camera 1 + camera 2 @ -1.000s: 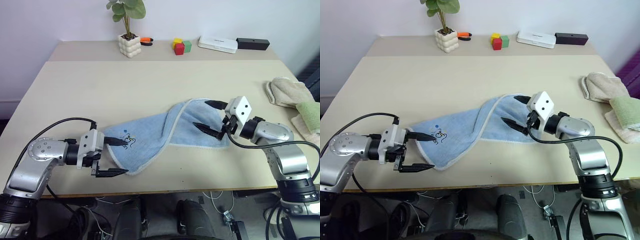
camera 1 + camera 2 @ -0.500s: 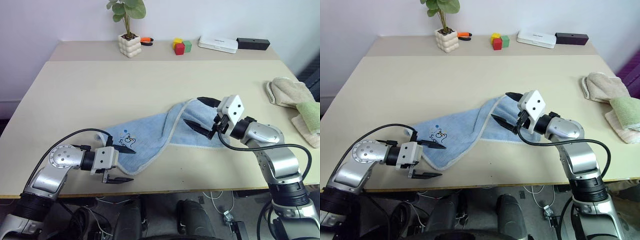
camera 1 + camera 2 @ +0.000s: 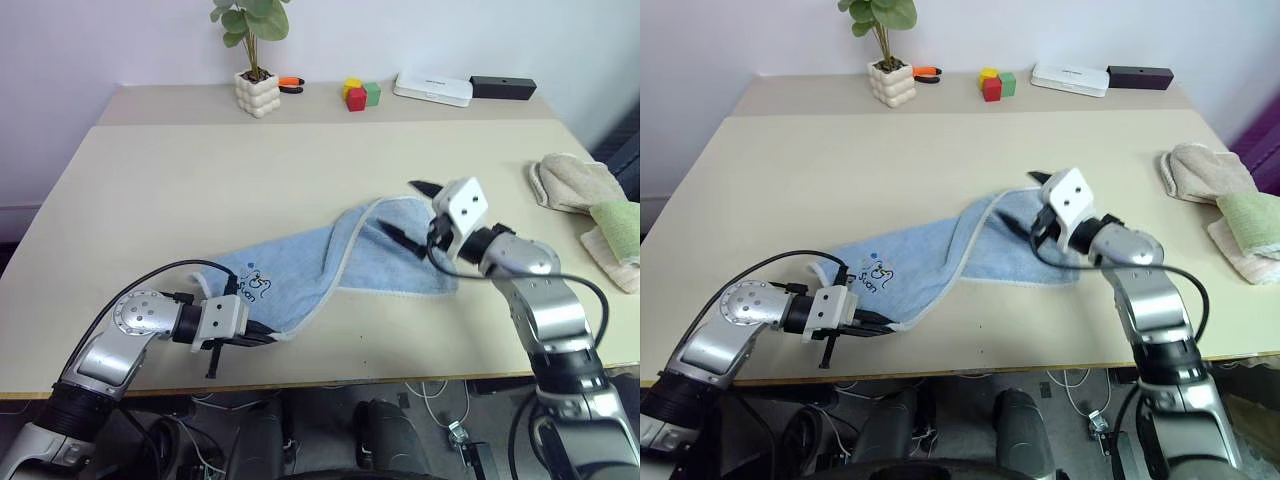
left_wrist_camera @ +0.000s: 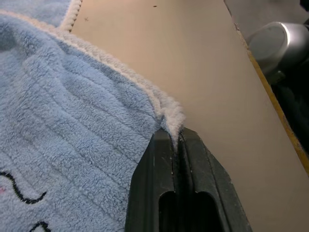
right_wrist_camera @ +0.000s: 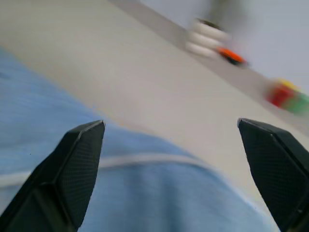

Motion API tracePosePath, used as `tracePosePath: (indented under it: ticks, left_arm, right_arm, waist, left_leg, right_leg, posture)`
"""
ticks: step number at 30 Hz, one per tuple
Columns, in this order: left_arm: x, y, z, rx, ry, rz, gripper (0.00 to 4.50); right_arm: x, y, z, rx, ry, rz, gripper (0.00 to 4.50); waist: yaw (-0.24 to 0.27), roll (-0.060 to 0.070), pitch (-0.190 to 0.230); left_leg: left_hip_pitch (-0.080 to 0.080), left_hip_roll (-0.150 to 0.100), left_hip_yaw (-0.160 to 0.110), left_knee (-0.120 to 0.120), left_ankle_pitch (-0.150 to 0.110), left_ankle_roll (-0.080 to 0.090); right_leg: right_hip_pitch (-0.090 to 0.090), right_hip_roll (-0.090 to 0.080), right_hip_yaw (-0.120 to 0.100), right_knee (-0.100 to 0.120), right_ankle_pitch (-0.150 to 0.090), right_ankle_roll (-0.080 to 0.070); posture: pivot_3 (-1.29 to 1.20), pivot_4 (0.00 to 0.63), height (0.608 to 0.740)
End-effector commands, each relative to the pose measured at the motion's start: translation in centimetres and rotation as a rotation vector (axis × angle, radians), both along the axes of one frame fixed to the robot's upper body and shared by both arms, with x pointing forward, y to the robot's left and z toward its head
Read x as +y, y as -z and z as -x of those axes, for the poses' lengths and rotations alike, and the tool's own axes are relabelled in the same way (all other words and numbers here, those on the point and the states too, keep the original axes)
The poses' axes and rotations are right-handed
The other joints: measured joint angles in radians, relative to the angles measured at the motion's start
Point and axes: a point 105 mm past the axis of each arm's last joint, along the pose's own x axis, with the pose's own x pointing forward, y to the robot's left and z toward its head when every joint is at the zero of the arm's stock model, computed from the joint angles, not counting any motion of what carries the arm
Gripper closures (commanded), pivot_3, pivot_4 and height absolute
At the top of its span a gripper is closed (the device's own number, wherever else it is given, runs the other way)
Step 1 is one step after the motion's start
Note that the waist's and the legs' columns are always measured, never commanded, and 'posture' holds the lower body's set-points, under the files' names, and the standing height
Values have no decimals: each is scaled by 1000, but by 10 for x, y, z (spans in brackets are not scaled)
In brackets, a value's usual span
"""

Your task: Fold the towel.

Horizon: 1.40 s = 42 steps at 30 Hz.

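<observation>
Blue towel [image 3: 330, 255]: my left gripper [image 4: 175, 140] pinches its white edge tight, and my right gripper [image 3: 412, 208] is wide open above it.

The pale green folded cloth [image 3: 622, 225] at the counter's right end is cut off by the picture's edge. In the right wrist view, the white ribbed plant pot [image 5: 207, 41] and the coloured blocks [image 5: 288, 96] are blurred. The small dark printed logo [image 4: 21, 193] on the light blue terry cloth towel [image 4: 63, 140] is cut off in the left wrist view.

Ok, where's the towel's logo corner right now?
In the left eye view the towel lies mid-table; its logo corner is at the near left end, beside the left gripper, which is shut on the hem.
</observation>
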Motion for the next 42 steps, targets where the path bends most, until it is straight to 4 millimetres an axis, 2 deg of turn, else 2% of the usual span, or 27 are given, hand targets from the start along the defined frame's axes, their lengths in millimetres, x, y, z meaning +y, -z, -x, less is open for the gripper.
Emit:
tracePosePath:
  ticks: [1, 3, 5, 7, 14, 19, 23, 26, 33, 38, 42]
  left_arm:
    - [11, -16, -15, -23, -117, 75, 4462]
    - [14, -25, -24, -39, -181, 130, 4462]
    - [21, -39, -33, -42, -261, 210, 4462]
    - [24, -50, -37, -62, -305, 279, 4462]
    - [24, -51, -37, -86, -366, 311, 4462]
    - [24, -52, -34, -100, -394, 311, 4462]
    - [25, -53, -32, -106, -409, 307, 4462]
    - [24, -53, -31, -106, -412, 305, 4500]
    - [23, -53, -33, -112, -411, 299, 4500]
    - [26, -54, -40, -129, -423, 295, 4500]
    - [42, -61, -56, -152, -526, 323, 4500]
  right_arm:
    - [-25, -15, -26, -43, 200, -66, 0]
    - [-32, -16, -37, -21, 268, -104, 0]
    - [-42, -3, -54, 65, 364, -127, 0]
    - [-42, 8, -68, 134, 407, -109, 0]
    - [-39, 23, -95, 276, 470, -134, 0]
    - [-32, 36, -101, 361, 471, -145, 0]
    - [-30, 59, -97, 499, 472, -155, 0]
    - [-27, 69, -93, 570, 454, -167, 811]
    - [-29, 73, -88, 625, 442, -184, 4444]
    - [-34, 64, -90, 559, 437, -129, 4444]
    - [-35, 46, -91, 448, 383, -84, 4444]
  waist:
    - [1, 0, 0]
    - [0, 0, 0]
    - [1, 1, 0]
    - [-3, 0, 0]
    - [-5, 1, 1]
    - [-5, 1, 1]
    - [-6, 1, 1]
    - [-5, 1, 1]
    - [0, 1, 0]
    - [2, 1, 0]
    - [4, 1, 0]
  left_leg:
    - [0, 0, 0, 0, 0, 0]
    - [-1, 0, 1, -1, 0, -1]
    - [-2, 0, 1, -1, 1, -1]
    - [-2, 0, 1, 0, 3, -5]
    - [-2, 0, 4, -1, 4, -6]
    - [-2, 1, 4, -1, 4, -6]
    - [-2, 1, 5, -2, 4, -7]
    - [-1, 1, 5, -1, 4, -6]
    - [-1, 1, 5, -1, 4, -6]
    - [-1, 0, 4, -1, 4, -7]
    - [-1, 0, 4, -1, 4, -6]
  right_leg:
    - [0, 0, 0, 0, 0, 0]
    - [-2, 1, 0, 1, 1, 2]
    - [-2, 1, 0, 2, 1, 2]
    - [-2, 1, 0, 2, 1, 2]
    - [-4, 1, 1, 3, 1, 3]
    - [-5, 1, 2, 5, 1, 2]
    - [-5, 1, 3, 5, 1, 2]
    - [-5, 1, 3, 6, 1, 2]
    - [-5, 1, 3, 6, 1, 2]
    - [-5, 0, 3, 7, 1, 2]
    - [-5, 0, 3, 7, 1, 2]
  posture:
    - [0, 150, 735]
    - [0, 150, 735]
    - [0, 150, 735]
    - [0, 150, 735]
    - [0, 150, 735]
    - [0, 150, 735]
    - [0, 150, 735]
    - [0, 150, 735]
    - [0, 150, 735]
    - [0, 150, 735]
    - [0, 150, 735]
